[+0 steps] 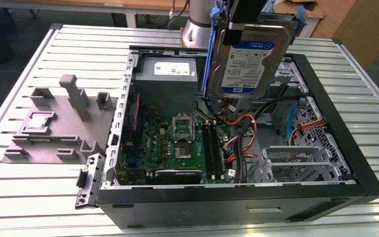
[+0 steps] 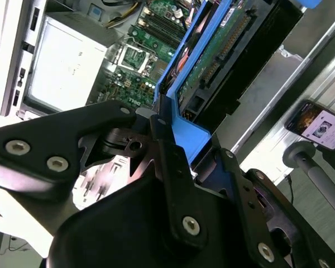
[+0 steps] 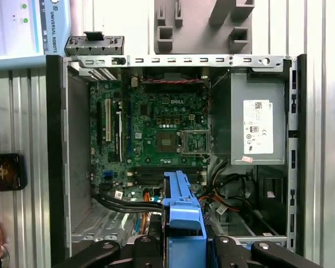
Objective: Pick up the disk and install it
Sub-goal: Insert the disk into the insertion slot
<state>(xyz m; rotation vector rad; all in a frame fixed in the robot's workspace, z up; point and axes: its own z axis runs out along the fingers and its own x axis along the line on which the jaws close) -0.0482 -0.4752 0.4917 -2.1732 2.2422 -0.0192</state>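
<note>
One disk point(image 1: 248, 59), one computer case point(image 1: 229, 207)

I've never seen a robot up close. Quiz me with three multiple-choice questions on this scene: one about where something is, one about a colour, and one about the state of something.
1. Where is the disk?
A. Flat on the motherboard.
B. On the grey fixture beside the case.
C. Held up over the open computer case.

2. What colour is the frame edging the disk?
A. Blue.
B. Red.
C. Yellow.

3. What is the gripper doing?
A. Open, holding nothing.
B. Shut on the disk.
C. Shut on a cable.

Answers: C, the exterior view shows the disk hanging above the case; A, both wrist views show blue plastic; B, in the second wrist view the gripper clamps the frame.
</note>
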